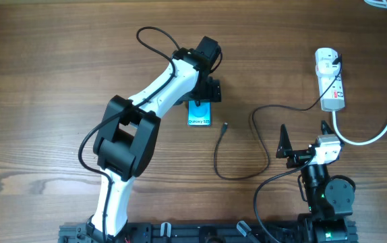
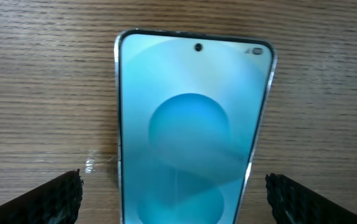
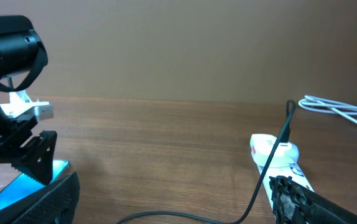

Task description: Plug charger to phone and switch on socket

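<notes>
The wooden surface (image 1: pixel 45 67) carries everything. On the left, the left arm (image 1: pixel 129 135) reaches from the near edge out over the middle. Its left gripper (image 2: pixel 173 193) hangs just over the phone (image 1: pixel 199 115). The fingers (image 2: pixel 54 199) stand apart, one on each long side of the phone; whether either touches the phone's edge I cannot tell. The phone lies flat near the middle, screen up and cyan-blue. The end with its printed text sticks out from under the gripper toward the near edge.

Just to the right of the phone lies the connector tip (image 1: pixel 224 125) of the charger (image 1: pixel 216 160), apart from the phone. From there the thin black cable runs toward the near edge, curls round in a loop, and crosses to the right up to the socket (image 1: pixel 331 77), where it is plugged in.

The right gripper (image 1: pixel 305 136) is held well above the table near the front right, its fingers spread wide and holding nothing, with the cable's loop just to its left. The socket lies beyond it at the far right, and a thick white cord (image 1: pixel 365 140) curves away from it to the right edge.
</notes>
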Tool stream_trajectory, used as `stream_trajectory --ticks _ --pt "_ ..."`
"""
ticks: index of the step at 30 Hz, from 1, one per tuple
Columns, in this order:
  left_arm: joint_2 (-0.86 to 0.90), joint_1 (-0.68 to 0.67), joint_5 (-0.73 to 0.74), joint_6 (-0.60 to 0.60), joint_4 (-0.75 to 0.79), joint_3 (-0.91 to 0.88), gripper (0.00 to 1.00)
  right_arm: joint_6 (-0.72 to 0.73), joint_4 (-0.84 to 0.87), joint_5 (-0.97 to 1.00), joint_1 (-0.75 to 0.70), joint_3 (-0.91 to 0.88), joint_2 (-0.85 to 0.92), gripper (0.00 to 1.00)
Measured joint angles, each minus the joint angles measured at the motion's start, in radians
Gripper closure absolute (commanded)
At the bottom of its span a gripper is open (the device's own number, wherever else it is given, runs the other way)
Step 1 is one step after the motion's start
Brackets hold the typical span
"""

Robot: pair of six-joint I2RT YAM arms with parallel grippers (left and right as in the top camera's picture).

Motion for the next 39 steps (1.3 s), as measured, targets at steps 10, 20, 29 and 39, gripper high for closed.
stream_trajectory --ticks 10,20,29,39 --pt "0.045 -0.038 -0.067 0.023 0.029 0.0 0.0 0.0 0.0 0.0 0.0 0.0 0.0 0.0" --pt "0.045 -0.038 -0.072 0.023 0.026 0.0 0.0 0.0 0.0 0.0 0.0 0.0 0.0 0.0" --pt "0.045 -0.038 -0.075 0.023 0.018 0.0 0.0 -0.123 0.0 0.03 0.0 0.0 0.0 0.0" --pt "0.045 -0.038 -0.075 0.024 0.017 0.0 0.0 0.261 0.391 -0.539 0.002 -0.001 0.006 0.0"
